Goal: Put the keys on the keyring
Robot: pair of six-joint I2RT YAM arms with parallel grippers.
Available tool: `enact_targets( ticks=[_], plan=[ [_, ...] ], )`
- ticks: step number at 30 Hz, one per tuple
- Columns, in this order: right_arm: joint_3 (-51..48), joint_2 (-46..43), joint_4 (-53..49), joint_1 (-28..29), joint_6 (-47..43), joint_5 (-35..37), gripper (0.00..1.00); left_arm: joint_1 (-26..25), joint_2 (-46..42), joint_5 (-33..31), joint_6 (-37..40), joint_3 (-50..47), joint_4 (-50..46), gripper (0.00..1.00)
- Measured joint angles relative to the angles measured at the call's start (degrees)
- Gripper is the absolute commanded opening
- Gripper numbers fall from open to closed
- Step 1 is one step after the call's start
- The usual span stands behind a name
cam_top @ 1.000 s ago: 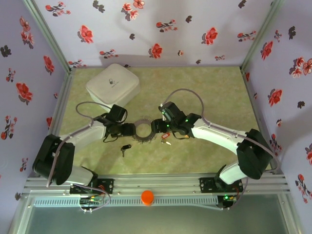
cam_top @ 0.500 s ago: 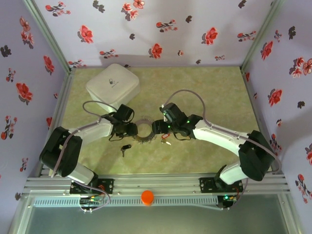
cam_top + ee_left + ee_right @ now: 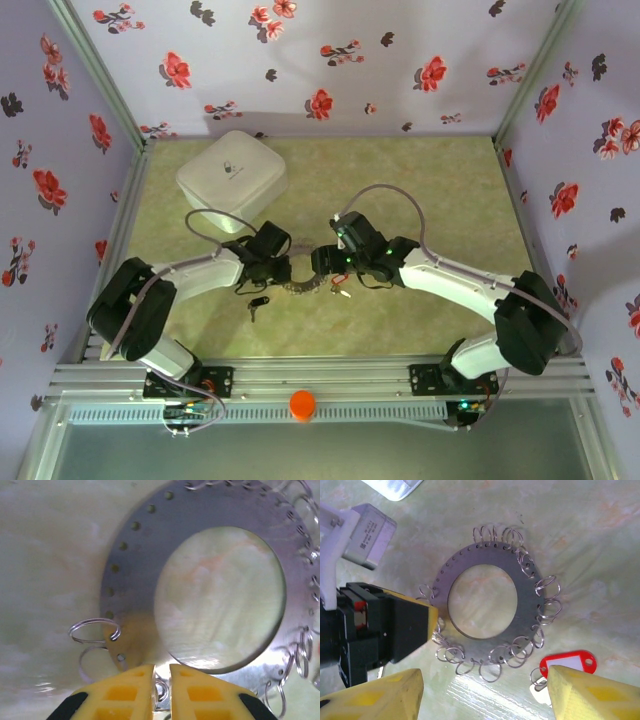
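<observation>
The keyring (image 3: pixel 520 605) is a flat dark-grey plate with a wide hole and small wire loops round its rim; it lies on the table between both arms (image 3: pixel 303 287). My left gripper (image 3: pixel 161 680) is at the plate's rim (image 3: pixel 130 580), its yellow fingers (image 3: pixel 125 692) nearly together with a wire loop between them. My right gripper (image 3: pixel 485 695) hovers open at the ring's right side, fingers (image 3: pixel 380 695) far apart. The red-tagged key (image 3: pixel 567 662) lies beside the right finger (image 3: pixel 341 291). The black-headed key (image 3: pixel 258 303) lies loose on the table near the left gripper (image 3: pixel 283 272).
A white square box (image 3: pixel 231 175) stands at the back left, close behind the left arm. An orange-capped bottle (image 3: pixel 302 404) sits on the front rail. Flowered walls close in the table on three sides.
My left gripper slid right onto the keyring's left rim and closed most of the way. The right gripper opened a little wider and barely shifted.
</observation>
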Motion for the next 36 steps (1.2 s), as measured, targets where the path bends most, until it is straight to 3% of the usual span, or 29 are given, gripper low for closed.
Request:
enact_targets(
  ticks=[2,5,7,15,21,30,35,36],
  plan=[
    [-0.09,0.00,-0.02,0.00,0.09,0.00,0.67,-1.66,0.02,0.00,-1.18,-0.39,1.01,0.19],
    [-0.09,-0.09,-0.07,0.00,0.11,0.02,0.68,-3.72,-0.90,-0.02,-2.93,-1.46,2.29,0.43],
    [-0.09,-0.26,-0.09,0.00,0.13,0.07,0.69,-4.37,-3.04,-0.33,-3.10,-2.29,1.81,0.54],
    [-0.09,-0.66,-0.09,0.00,0.15,0.22,0.69,-0.94,-10.86,-5.01,10.49,1.51,-7.72,0.67],
    [-0.09,-0.74,-0.13,0.00,0.63,0.20,0.69,2.80,-6.80,-2.82,23.04,3.32,-12.04,0.63],
    [-0.28,-3.39,-1.46,0.00,0.79,0.24,0.69,4.44,4.00,0.09,32.00,9.33,-12.66,0.49],
    [-0.61,-4.26,-1.75,0.00,0.76,0.42,0.68,5.64,6.67,0.26,33.38,13.33,-13.33,0.51],
    [-0.61,-4.26,-1.81,0.00,0.74,0.42,0.68,5.81,7.52,0.17,32.61,14.53,-13.81,0.55]
  ],
)
